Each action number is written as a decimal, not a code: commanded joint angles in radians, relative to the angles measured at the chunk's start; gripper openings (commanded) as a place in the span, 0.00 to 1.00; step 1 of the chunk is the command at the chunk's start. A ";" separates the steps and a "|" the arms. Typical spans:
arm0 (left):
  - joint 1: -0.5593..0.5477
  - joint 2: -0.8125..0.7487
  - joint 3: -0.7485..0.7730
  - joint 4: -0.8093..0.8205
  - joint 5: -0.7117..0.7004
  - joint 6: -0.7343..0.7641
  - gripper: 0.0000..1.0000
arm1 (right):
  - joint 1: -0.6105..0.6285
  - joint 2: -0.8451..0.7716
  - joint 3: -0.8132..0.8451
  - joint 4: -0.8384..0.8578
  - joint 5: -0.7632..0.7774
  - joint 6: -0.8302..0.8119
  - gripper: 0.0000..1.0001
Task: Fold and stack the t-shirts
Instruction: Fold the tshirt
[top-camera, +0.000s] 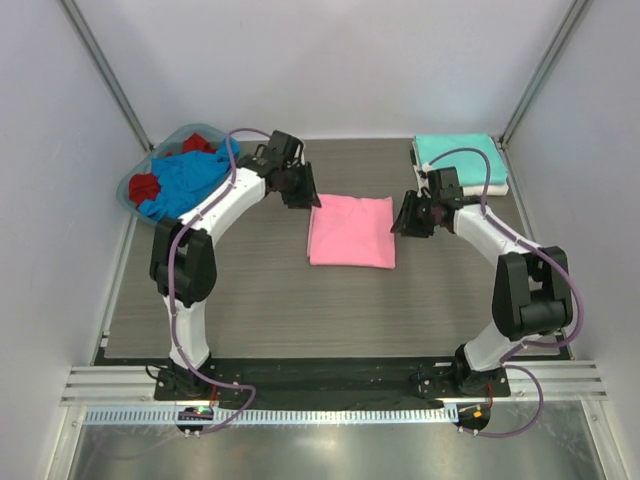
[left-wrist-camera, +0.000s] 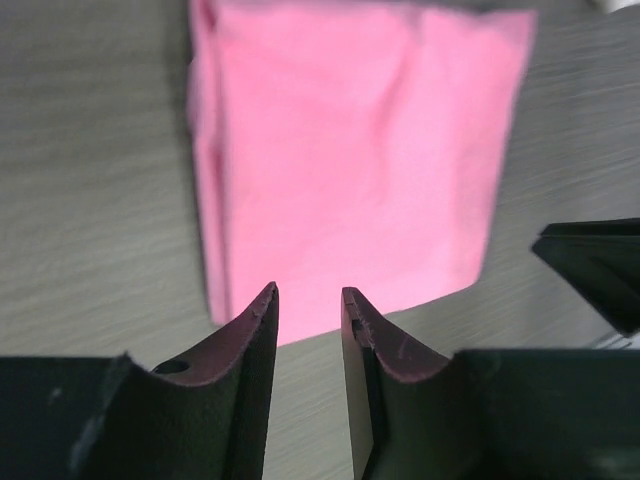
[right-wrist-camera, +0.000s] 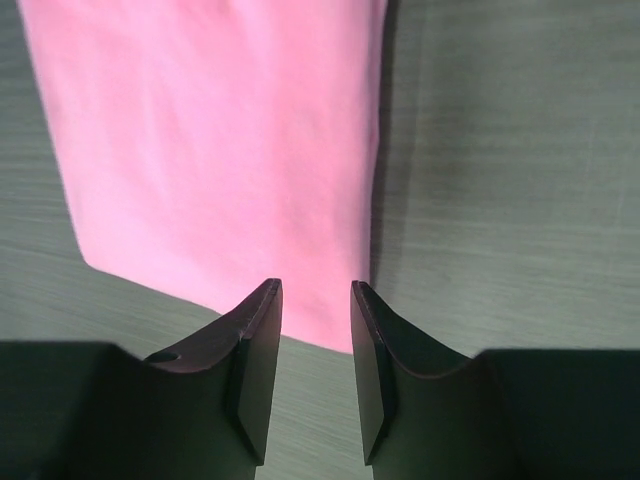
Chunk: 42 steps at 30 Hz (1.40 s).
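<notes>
Pink t-shirt (top-camera: 350, 231): folded to a tidy rectangle and lying flat mid-tabletop (top-camera: 250, 300), between the two tools. The cloth is smooth with faint creases.

Left tool (left-wrist-camera: 308, 295): jaws slightly parted, nothing between them, tips at the shirt's edge. Right tool (right-wrist-camera: 316, 288): the same, narrow gap, gripping nothing, at the opposite edge.

Top view only:
- A teal t-shirt (top-camera: 460, 152) is folded on a white t-shirt (top-camera: 495, 186) at the far right corner.
- A blue t-shirt (top-camera: 190, 180) and a red t-shirt (top-camera: 145, 187) are crumpled in a basket (top-camera: 200, 128) at the far left.

Wrist views only:
- The gap between each pair of fingers shows here.
- The left wrist view shows stacked fold layers along one side of the pink shirt.
- The right wrist view shows one clean straight edge and a bare strip of tabletop beside it.
</notes>
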 joint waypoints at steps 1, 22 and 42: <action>0.001 0.079 0.112 0.016 0.084 0.044 0.33 | -0.001 0.073 0.134 -0.003 0.018 -0.007 0.40; 0.130 0.553 0.577 0.196 0.338 -0.057 0.38 | -0.012 0.538 0.613 -0.009 0.129 -0.087 0.23; -0.025 -0.002 -0.233 0.253 0.303 -0.019 0.35 | 0.218 0.162 0.117 0.087 -0.118 0.044 0.22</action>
